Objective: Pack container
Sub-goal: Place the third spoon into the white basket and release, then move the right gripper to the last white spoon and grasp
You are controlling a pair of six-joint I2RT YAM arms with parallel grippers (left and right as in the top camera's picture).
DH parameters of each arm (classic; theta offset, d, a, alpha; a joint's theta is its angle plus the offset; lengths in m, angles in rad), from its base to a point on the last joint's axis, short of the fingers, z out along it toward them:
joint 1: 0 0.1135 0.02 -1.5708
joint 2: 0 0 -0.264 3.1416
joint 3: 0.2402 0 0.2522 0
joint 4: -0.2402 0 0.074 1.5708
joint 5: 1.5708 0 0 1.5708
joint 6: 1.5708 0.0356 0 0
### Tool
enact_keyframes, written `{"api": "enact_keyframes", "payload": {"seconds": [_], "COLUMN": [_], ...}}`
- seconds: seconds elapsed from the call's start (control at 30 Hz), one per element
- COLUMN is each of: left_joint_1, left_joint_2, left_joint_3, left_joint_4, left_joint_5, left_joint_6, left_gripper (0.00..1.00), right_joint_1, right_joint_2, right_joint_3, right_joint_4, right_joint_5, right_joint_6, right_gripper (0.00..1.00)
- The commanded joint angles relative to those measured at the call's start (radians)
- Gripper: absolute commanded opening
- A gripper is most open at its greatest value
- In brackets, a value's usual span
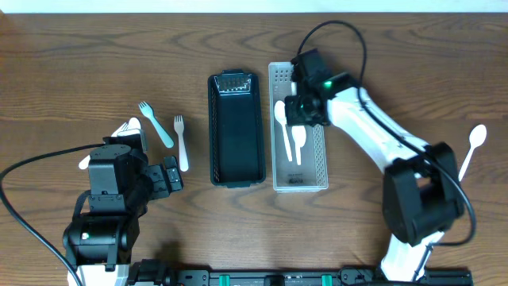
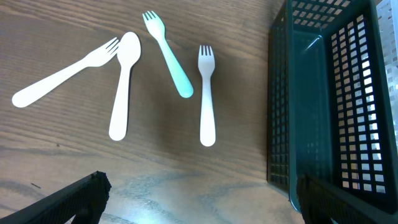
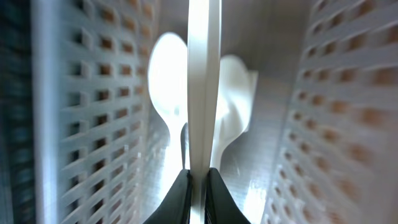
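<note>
A white perforated container (image 1: 320,151) lies in the middle of the table with two white spoons (image 1: 296,144) inside. My right gripper (image 1: 302,107) is over its far half, shut on the handle of a white utensil (image 3: 199,81) that hangs down into the container (image 3: 81,106). A dark container (image 1: 236,131) lies to its left. My left gripper (image 2: 199,205) is open and empty over bare table, left of the dark container (image 2: 336,93). A white fork (image 2: 206,93), a teal fork (image 2: 166,53), a white spoon (image 2: 122,81) and another white fork (image 2: 62,74) lie ahead of it.
A lone white spoon (image 1: 473,147) lies at the far right of the table. The loose forks and spoon sit at the left (image 1: 163,131). The right arm's cable loops above the containers.
</note>
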Motion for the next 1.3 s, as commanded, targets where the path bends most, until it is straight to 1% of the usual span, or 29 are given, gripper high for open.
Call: {"api": "enact_keyframes", "payload": {"seconds": [0.0,0.03,0.1,0.17,0.2,0.23,0.27,0.37,0.47,0.57,0.67,0.73,0.8,0.93,1.0,1.03,1.13,1.27], "left_joint_1": [0.003,0.003,0.003,0.003,0.003,0.003,0.003,0.003,0.003,0.003,0.003,0.003,0.003,0.003,0.003,0.003,0.003,0.003], "left_joint_2": [-0.002,-0.002,-0.002,-0.002,-0.002,-0.002,-0.002,-0.002,-0.002,-0.002,-0.002,-0.002,-0.002,-0.002,-0.002,-0.002,-0.002,-0.002], "left_joint_3": [0.020,0.020,0.020,0.020,0.020,0.020,0.020,0.020,0.020,0.020,0.020,0.020,0.020,0.020,0.020,0.020,0.020,0.020], "left_joint_4": [-0.002,-0.002,-0.002,-0.002,-0.002,-0.002,-0.002,-0.002,-0.002,-0.002,-0.002,-0.002,-0.002,-0.002,-0.002,-0.002,-0.002,-0.002], "left_joint_5": [-0.009,-0.009,-0.009,-0.009,-0.009,-0.009,-0.009,-0.009,-0.009,-0.009,-0.009,-0.009,-0.009,-0.009,-0.009,-0.009,-0.009,-0.009], "left_joint_6": [-0.009,-0.009,-0.009,-0.009,-0.009,-0.009,-0.009,-0.009,-0.009,-0.009,-0.009,-0.009,-0.009,-0.009,-0.009,-0.009,-0.009,-0.009], "left_gripper": [0.98,0.98,0.98,0.98,0.98,0.98,0.98,0.98,0.98,0.98,0.98,0.98,0.98,0.98,0.97,0.98,0.98,0.98], "right_joint_1": [0.020,0.022,0.023,0.022,0.020,0.018,0.014,-0.013,-0.070,-0.169,-0.302,-0.398,-0.510,-0.721,-0.804,-0.842,-0.932,-1.019], "right_joint_2": [0.018,0.020,0.019,0.015,0.012,0.008,0.001,-0.043,-0.113,-0.206,-0.291,-0.322,-0.332,-0.307,-0.282,-0.266,-0.206,-0.095], "right_joint_3": [-0.002,-0.002,-0.001,0.002,0.006,0.011,0.019,0.063,0.121,0.159,0.161,0.161,0.161,0.150,0.137,0.129,0.106,0.095], "right_joint_4": [0.000,0.002,0.010,0.014,0.011,0.008,0.005,-0.027,-0.075,-0.117,-0.157,-0.196,-0.245,-0.307,-0.311,-0.308,-0.296,-0.284], "right_joint_5": [0.012,0.012,0.012,0.012,0.013,0.012,0.013,0.020,0.053,0.097,0.128,0.137,0.137,0.136,0.136,0.135,0.135,0.135], "right_joint_6": [0.017,0.016,0.008,0.006,0.000,-0.002,-0.005,-0.013,-0.013,-0.013,-0.013,-0.013,-0.013,-0.013,-0.014,-0.018,-0.061,-0.137], "right_gripper": [0.07,0.10,0.20,0.22,0.26,0.31,0.39,0.39,0.39,0.40,0.46,0.47,0.53,0.65,0.70,0.72,0.79,0.82]}}
